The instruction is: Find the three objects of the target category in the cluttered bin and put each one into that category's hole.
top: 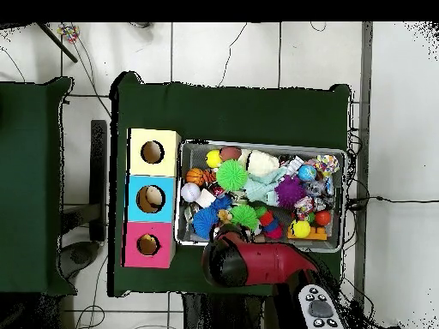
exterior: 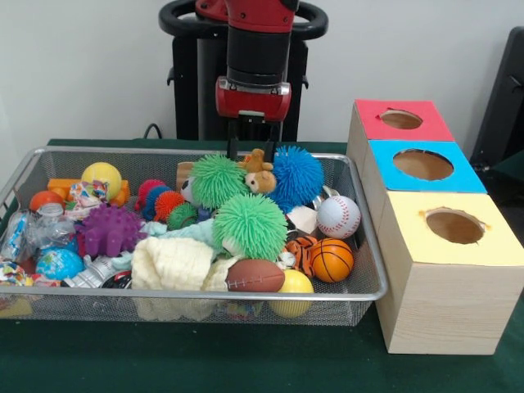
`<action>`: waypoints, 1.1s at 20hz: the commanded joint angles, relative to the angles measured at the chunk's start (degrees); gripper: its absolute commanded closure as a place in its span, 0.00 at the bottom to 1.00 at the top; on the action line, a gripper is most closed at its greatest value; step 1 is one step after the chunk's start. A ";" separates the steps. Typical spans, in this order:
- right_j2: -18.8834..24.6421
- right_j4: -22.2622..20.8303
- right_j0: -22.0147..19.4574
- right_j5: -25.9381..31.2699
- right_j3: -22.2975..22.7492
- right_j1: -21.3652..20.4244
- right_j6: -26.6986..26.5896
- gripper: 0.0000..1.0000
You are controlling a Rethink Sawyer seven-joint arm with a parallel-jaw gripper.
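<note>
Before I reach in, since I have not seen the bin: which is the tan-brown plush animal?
Start at the wire mesh bin and go to its far side, under the red arm's claw. There two big spiky pom balls sit side by side, a green one and a blue one. The tan-brown plush animal pokes up between them: the only smooth, soft brown thing there.

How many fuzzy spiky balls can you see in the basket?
7: two big green ones mid-basket, a big blue one toward the back, a small orange one, a small green one, a small pink-red one and a small blue one. More may be buried.
</note>
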 commanded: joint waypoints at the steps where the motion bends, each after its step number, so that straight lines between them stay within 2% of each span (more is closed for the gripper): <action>1: 5.28 -0.16 -0.81 1.68 1.37 1.36 4.62 0.00; 11: 4.80 0.00 0.85 -3.25 1.19 2.97 7.06 0.00; 20: 0.60 0.98 4.76 -16.26 -0.25 3.96 11.07 0.00; 22: 0.30 1.37 4.97 -17.14 -0.25 4.04 11.02 0.00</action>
